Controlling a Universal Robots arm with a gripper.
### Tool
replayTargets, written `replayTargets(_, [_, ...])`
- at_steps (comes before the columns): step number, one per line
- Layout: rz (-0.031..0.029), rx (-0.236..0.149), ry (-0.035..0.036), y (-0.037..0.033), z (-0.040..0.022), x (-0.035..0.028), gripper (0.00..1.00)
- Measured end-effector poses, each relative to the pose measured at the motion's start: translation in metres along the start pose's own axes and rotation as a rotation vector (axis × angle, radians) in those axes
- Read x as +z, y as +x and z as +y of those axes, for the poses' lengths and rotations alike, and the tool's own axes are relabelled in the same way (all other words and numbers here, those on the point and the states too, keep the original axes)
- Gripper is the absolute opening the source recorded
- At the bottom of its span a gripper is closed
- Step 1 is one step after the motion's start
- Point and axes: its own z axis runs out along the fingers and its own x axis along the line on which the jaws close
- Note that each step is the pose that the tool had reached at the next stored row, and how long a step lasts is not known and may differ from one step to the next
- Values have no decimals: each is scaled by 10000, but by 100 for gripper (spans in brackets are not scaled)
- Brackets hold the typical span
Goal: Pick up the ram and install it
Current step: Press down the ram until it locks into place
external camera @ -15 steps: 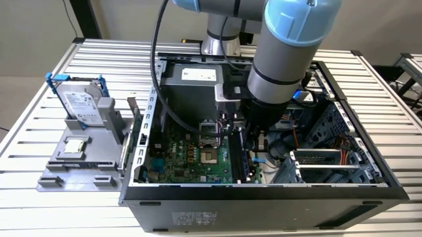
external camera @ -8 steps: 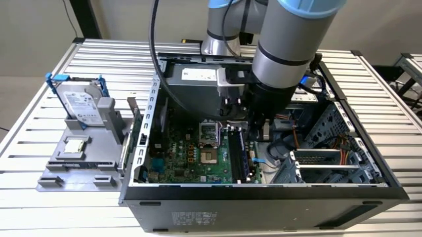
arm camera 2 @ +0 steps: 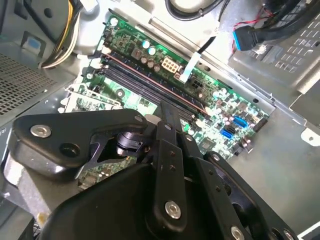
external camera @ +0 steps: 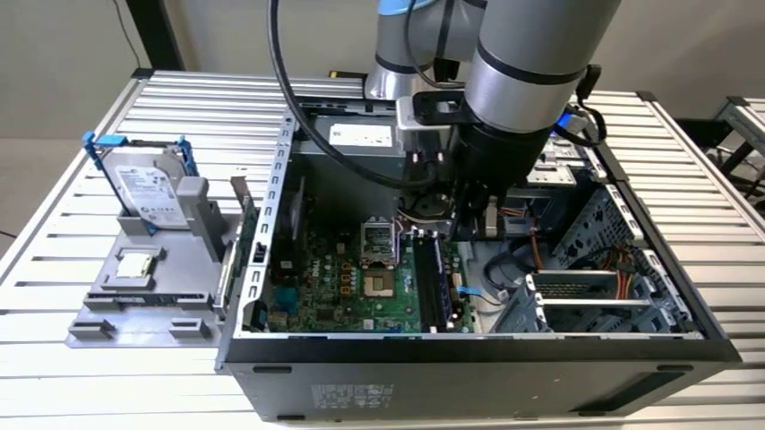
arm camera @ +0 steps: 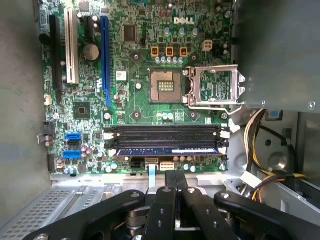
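Ram (arm camera: 165, 150) sits flat in one of the long black slots (arm camera: 165, 134) on the green board (arm camera: 135, 100), inside the open computer case (external camera: 478, 358). Just above it, the claw (arm camera: 175, 176) is pinched together, holding nothing.

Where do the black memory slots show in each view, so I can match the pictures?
Exterior view: memory slots inside the open case, to the exterior view's right of the processor socket.
First wrist view: slots beside the socket.
Second wrist view: long dark rows crossing the green board.
Shared landmark in both wrist views: blue ports off one end.
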Motion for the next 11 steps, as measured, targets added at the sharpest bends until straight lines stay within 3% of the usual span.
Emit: replayTargets(11, [1,1,-4,0,0,-1,0])
